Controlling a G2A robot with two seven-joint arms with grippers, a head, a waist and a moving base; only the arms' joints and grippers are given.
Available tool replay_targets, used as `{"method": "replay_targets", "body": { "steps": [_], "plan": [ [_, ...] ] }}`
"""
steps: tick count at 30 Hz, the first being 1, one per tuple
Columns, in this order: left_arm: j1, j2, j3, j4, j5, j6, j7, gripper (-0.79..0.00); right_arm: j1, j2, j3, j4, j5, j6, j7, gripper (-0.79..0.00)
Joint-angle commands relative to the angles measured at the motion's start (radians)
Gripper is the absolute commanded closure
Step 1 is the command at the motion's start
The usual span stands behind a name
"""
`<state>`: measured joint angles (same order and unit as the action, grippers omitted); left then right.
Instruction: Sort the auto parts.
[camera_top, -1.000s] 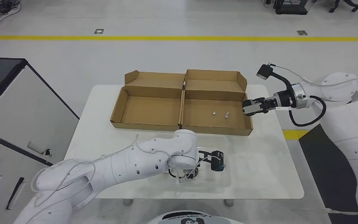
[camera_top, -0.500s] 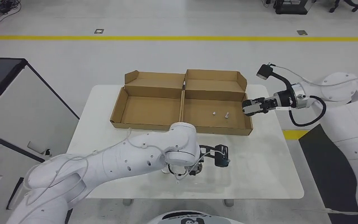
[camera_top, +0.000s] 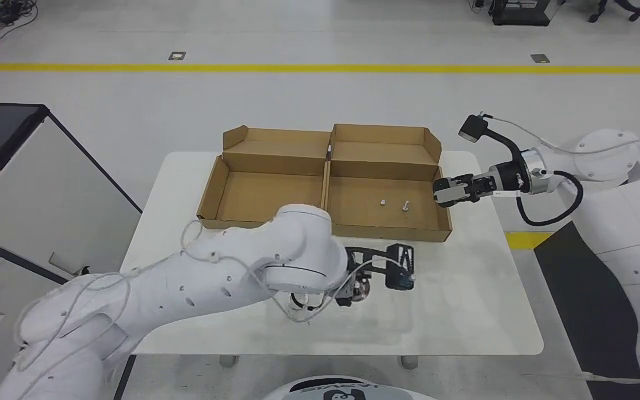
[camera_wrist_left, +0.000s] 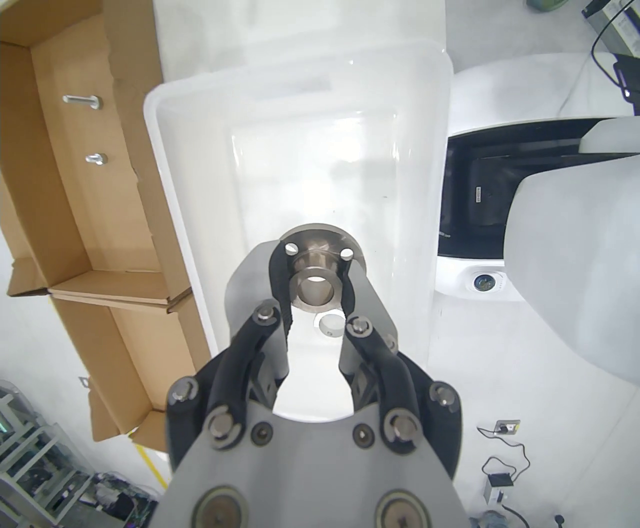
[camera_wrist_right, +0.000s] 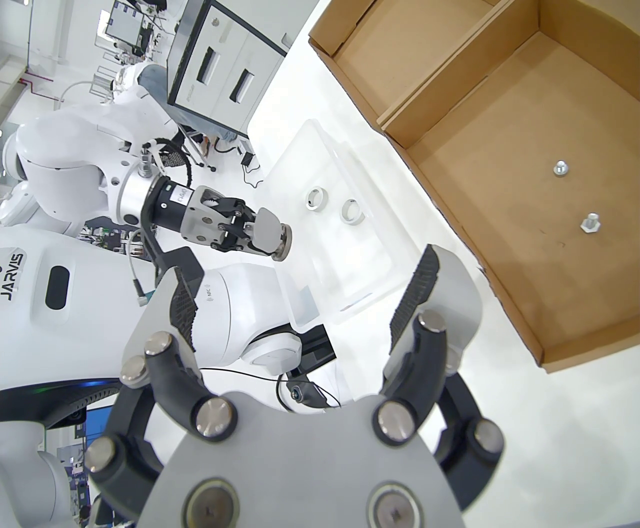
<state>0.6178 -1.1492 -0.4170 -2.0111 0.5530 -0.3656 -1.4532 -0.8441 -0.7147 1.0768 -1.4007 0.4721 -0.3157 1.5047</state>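
My left gripper (camera_wrist_left: 314, 270) is shut on a flanged metal bushing (camera_wrist_left: 313, 294), held above a clear plastic bin (camera_wrist_left: 200, 165). From the top view, this gripper (camera_top: 402, 270) hangs over the table just in front of the cardboard boxes. Two metal rings (camera_wrist_right: 316, 197) (camera_wrist_right: 351, 211) lie in the clear bin (camera_wrist_right: 350, 290). Two bolts (camera_top: 383, 203) (camera_top: 406, 207) lie in the right-hand cardboard box (camera_top: 435, 236). My right gripper (camera_top: 440, 191) stands open and holds nothing at that box's right edge; its fingers (camera_wrist_right: 430, 295) are spread wide.
A second cardboard box (camera_top: 212, 195) with nothing in it adjoins the first on the left, and both have flaps standing at the back. A dark-edged cabinet (camera_top: 40, 190) stands left of the table. White tabletop (camera_top: 480, 300) stretches bare to the front right.
My left gripper has risen with the bushing in it. The right arm has kept still.
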Motion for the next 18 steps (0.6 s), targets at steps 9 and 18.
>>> {"method": "replay_targets", "body": {
  "steps": [9,18],
  "plan": [
    [0.137,0.075,-0.186,0.019,-0.057,-0.124,0.174,0.000,0.000,0.000,0.000,0.000,0.000,0.000,0.000,-0.785],
    [0.322,0.139,-0.381,0.115,-0.231,-0.389,0.454,0.000,0.000,0.000,0.000,0.000,0.000,0.000,0.000,-0.785]
  ]
}}
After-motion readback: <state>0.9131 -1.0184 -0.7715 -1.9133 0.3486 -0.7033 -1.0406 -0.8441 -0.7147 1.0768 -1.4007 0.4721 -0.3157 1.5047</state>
